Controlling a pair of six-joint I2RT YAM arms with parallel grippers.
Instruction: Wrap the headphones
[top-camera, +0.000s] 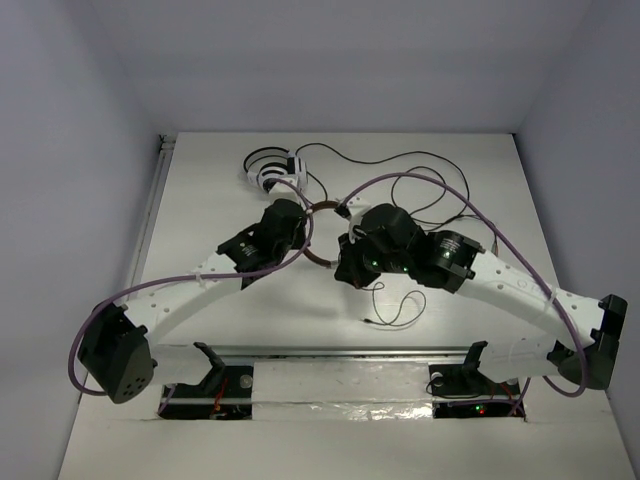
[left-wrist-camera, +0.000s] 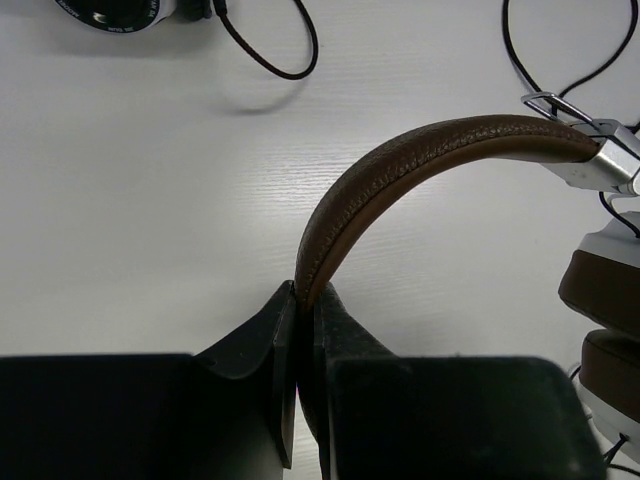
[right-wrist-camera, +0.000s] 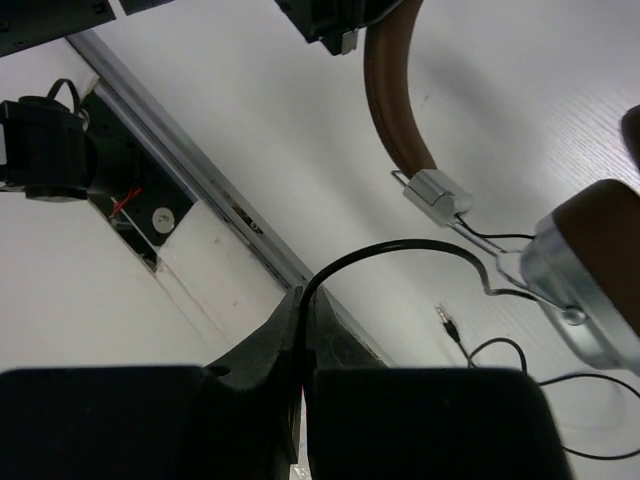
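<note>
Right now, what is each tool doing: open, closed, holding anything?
Left tool: closed, pinching the brown headband.
Right tool: closed, pinching the thin dark cable.

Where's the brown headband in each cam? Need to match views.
Top external: brown headband near picture centre.
Left wrist: headband arcs from centre to upper right.
Right wrist: headband at top, right of centre.
Shared landmark: left end effector, shut on the headband in all three views.
</note>
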